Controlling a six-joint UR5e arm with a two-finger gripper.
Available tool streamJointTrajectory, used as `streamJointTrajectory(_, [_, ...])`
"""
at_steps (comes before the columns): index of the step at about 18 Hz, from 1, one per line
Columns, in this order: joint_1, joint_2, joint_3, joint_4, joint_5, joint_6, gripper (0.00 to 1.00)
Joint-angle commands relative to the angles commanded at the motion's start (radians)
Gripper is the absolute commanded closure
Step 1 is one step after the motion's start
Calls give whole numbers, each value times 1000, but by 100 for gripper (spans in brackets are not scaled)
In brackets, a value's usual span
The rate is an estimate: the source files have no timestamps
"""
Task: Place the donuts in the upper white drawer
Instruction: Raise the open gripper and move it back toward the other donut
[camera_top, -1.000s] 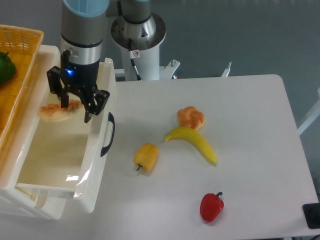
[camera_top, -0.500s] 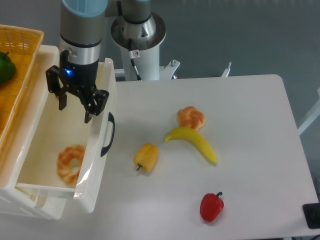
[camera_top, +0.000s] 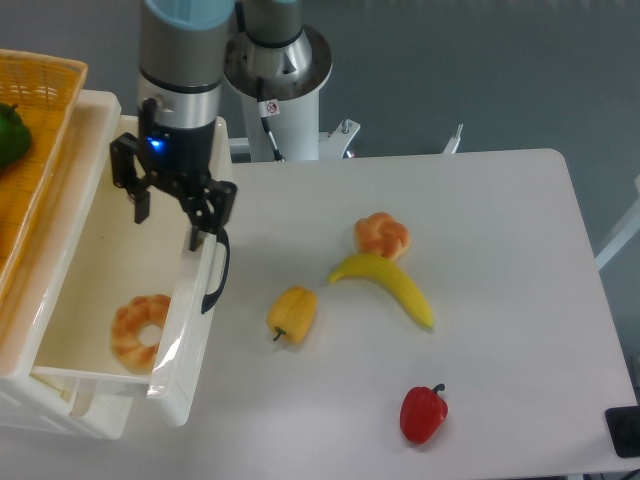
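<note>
- One lumpy golden-orange ring donut lies on the floor of the deep glossy white plastic upper drawer, near its front right corner.
- The other golden-orange scalloped donut sits out on the white tabletop, touching the upper end of the curved yellow banana.
- The upper drawer is pulled open, its curved black handle facing the tabletop; the edge of a lower white drawer shows beneath it.
- My black two-finger pincer hangs above the drawer's right wall with its fingers spread wide and nothing between them; one finger is over the drawer's inside, the other just at the wall by the handle.
- A small yellow bell pepper rests on the tabletop just right of the handle, near the banana's lower left.
- A red bell pepper sits well apart, toward the near edge.
- A woven orange basket holding a green vegetable stands at the far left, above the drawer.
</note>
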Motion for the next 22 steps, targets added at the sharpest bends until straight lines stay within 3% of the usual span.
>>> streamJointTrajectory(8, [43,-72,3,12,180,19,9])
streamJointTrajectory(12, [87,-84,3,15,193,20,2])
streamJointTrajectory(18, [103,-104,5,47,221,25,0])
streamJointTrajectory(22, [104,-135,0,54,278,173,0])
